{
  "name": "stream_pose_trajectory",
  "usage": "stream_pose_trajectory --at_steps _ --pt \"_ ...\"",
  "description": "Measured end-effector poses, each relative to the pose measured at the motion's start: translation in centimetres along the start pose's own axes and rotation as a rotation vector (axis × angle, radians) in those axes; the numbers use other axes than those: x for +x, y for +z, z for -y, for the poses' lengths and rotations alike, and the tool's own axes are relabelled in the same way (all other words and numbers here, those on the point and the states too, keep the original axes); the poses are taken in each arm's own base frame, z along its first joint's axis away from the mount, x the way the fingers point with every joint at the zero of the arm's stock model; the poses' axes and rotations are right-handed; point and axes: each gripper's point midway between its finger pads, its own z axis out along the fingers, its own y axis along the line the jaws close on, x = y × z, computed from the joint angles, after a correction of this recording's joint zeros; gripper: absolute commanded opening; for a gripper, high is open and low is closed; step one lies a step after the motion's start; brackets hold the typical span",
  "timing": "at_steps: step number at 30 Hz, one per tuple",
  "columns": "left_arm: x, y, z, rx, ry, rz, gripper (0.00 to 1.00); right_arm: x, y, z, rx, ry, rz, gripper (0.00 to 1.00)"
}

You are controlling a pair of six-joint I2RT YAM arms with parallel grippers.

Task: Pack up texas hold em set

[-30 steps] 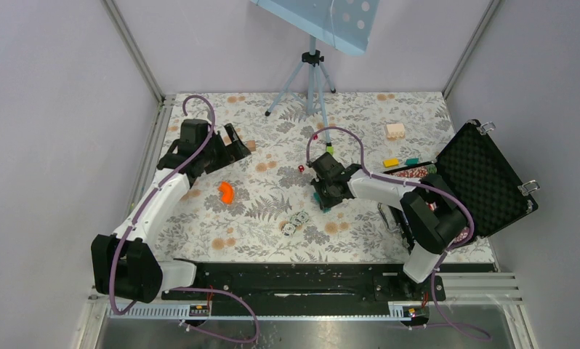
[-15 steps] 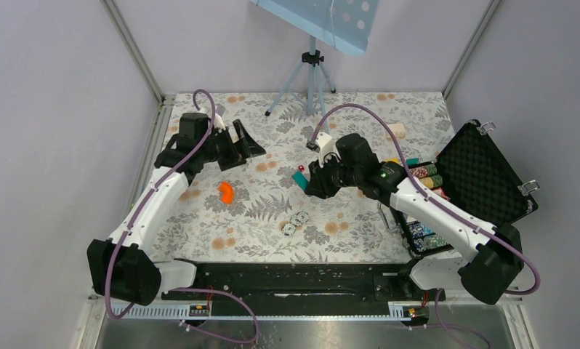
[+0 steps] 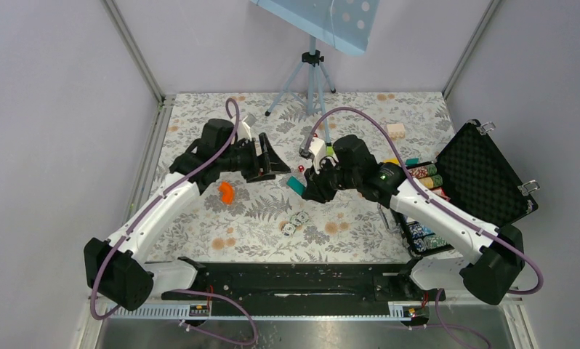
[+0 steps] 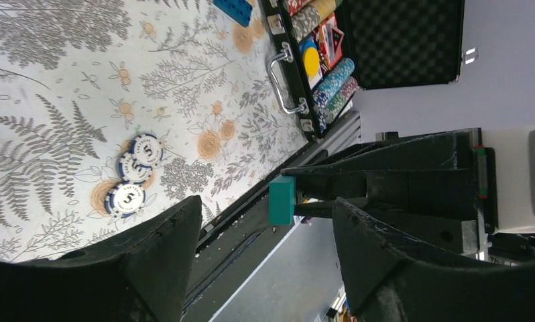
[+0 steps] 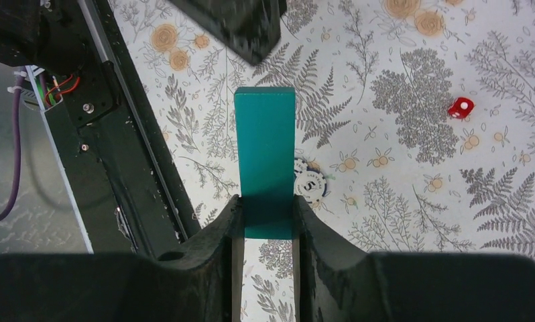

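The texas hold em set's black case (image 3: 483, 178) lies open at the right, with rows of chips (image 3: 424, 173) in its base; it also shows in the left wrist view (image 4: 399, 40). Three loose poker chips (image 3: 296, 222) (image 4: 134, 176) lie on the floral cloth, and a red die (image 3: 300, 169) (image 5: 460, 108) sits farther back. My right gripper (image 3: 307, 187) (image 5: 266, 204) is shut on a teal brick (image 3: 295, 185) (image 5: 265, 161) (image 4: 281, 200), held above the cloth. My left gripper (image 3: 272, 161) (image 4: 265, 204) is open and faces that brick from the left, not touching it.
An orange curved piece (image 3: 227, 191) lies under the left arm. A cream block (image 3: 395, 131), yellow and teal bricks (image 3: 401, 161) sit near the case. A blue brick (image 4: 234, 8) lies beside the case. A tripod (image 3: 312, 73) stands at the back.
My left arm has swung right toward the right gripper, its jaws narrowing somewhat. The right arm lifted the teal brick off the cloth and shifted it slightly left.
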Motion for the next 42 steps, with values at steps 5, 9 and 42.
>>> stream_pose_trajectory --at_steps 5,9,42 --pt "1.0 0.4 1.0 0.019 0.000 -0.026 0.64 -0.8 -0.1 -0.6 -0.013 -0.025 0.015 0.00" --pt "1.1 0.5 1.3 0.024 -0.003 -0.029 0.57 -0.8 0.0 -1.0 -0.020 -0.034 0.015 0.00" --pt "2.5 1.1 2.7 0.058 0.032 -0.060 0.27 -1.7 -0.6 -0.9 0.005 -0.054 0.051 0.00"
